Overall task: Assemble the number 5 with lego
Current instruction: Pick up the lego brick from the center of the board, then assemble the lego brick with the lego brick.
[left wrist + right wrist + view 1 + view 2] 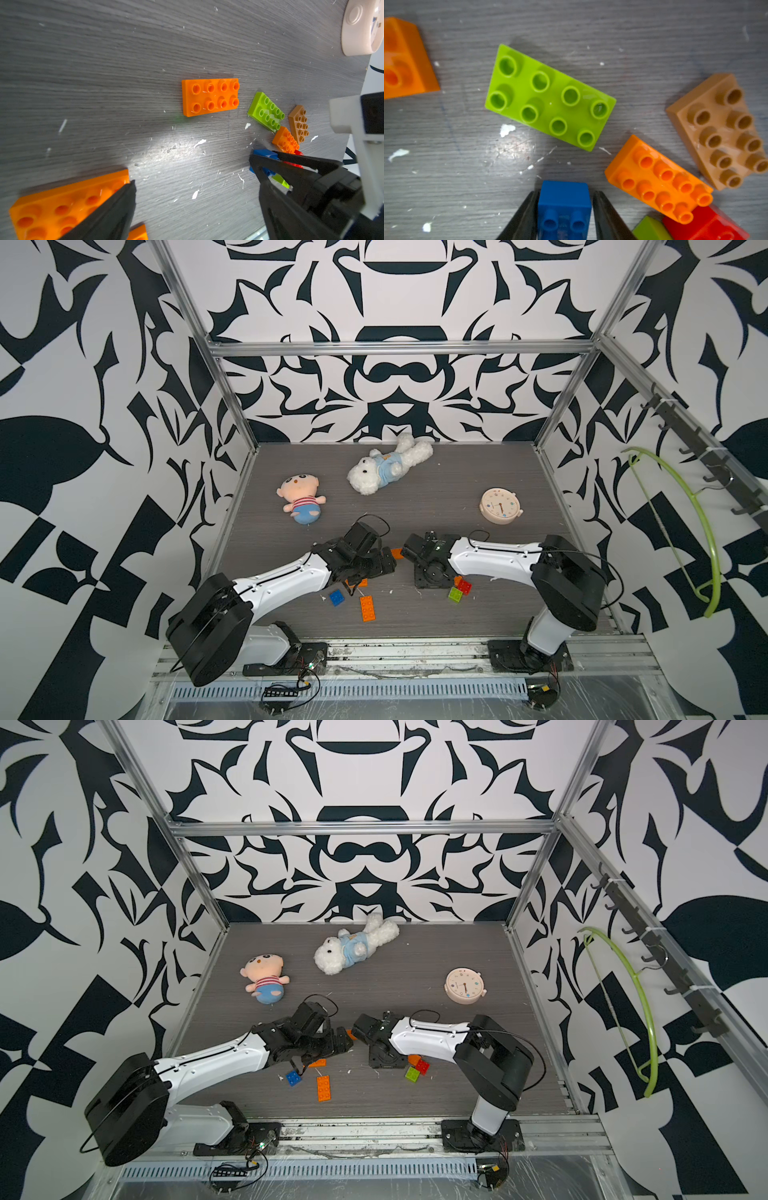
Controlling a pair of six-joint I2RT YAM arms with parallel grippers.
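Right gripper (pixel 565 194) clamps a blue brick (pixel 564 209) low over the table (pixel 446 135), beside loose green brick (pixel 550 97), orange brick (pixel 658 180) and tan brick (pixel 720 133). Left gripper (pixel 192 172) stands wide open, empty. Risk: the arms nearly meet, so a finger may knock the blue brick askew. Both top views hide this grip; the right wrist view shows it

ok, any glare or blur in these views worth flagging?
Left wrist: bright glare washes out a patch of table; the nearest orange brick is blurred. Right wrist: milder sheen on the table, blue brick in the right gripper slightly soft, green brick sharp. Both top views: even light, no glare.
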